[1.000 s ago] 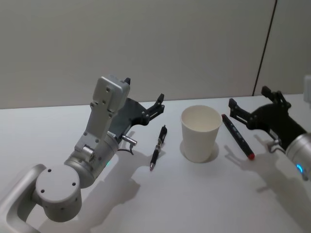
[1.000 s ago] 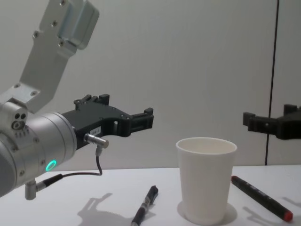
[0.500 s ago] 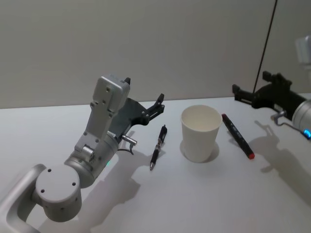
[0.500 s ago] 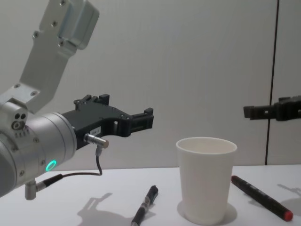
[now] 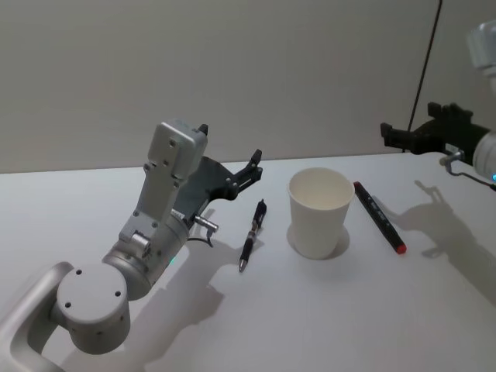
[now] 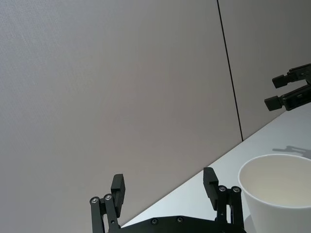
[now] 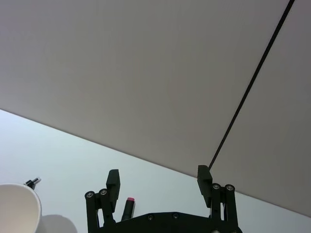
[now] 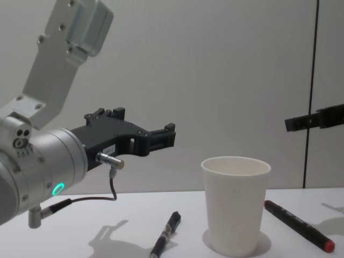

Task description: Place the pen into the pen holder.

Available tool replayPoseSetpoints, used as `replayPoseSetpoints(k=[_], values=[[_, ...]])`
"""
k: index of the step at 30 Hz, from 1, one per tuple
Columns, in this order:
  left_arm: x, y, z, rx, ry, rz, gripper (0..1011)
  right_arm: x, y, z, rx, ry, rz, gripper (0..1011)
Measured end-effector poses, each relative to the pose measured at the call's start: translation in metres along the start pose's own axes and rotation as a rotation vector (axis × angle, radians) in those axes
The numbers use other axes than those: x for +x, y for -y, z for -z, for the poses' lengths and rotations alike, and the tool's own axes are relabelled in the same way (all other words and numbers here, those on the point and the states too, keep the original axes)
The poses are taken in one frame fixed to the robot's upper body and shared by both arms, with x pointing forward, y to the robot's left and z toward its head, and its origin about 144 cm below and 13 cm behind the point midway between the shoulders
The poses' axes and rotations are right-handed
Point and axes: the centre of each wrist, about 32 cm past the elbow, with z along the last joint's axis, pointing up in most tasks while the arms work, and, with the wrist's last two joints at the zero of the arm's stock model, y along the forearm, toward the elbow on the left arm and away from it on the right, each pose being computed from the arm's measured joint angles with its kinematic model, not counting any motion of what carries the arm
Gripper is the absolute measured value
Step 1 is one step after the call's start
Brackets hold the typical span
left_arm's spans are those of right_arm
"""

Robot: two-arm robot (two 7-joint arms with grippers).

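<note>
Silver-grey left arm (image 5: 147,232) had round joint caps, small screws, teal ring light (image 8: 57,188) at lower left. Thin dark cable (image 8: 112,185) had metal plug. Left gripper (image 6: 164,180) and right gripper (image 7: 159,175) were matte black, silver screws.

Lab-like test room: bare white table (image 5: 333,310), plain grey panelled wall (image 5: 232,70)

I am seeing a plain white cup (image 5: 319,211), a black pen (image 5: 252,235), a black marker (image 5: 379,218) with a red end, and a white desk (image 5: 310,318). My left end effector (image 6: 164,179) and right end effector (image 7: 158,174) are showing black.
</note>
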Motion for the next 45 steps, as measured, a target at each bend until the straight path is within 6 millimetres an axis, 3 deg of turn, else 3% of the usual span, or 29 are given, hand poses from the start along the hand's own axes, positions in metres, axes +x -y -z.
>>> replayPoseSetpoints(k=[12, 45], values=[[0.0, 0.0, 0.0, 0.0, 0.0, 0.0, 1003, -0.007, -0.014, 0.001, -0.091, -0.037, 0.007, 1001], [0.0, 0.0, 0.0, 0.0, 0.0, 0.0, 1003, -0.038, -0.047, 0.046, -0.228, -0.088, 0.006, 1001]])
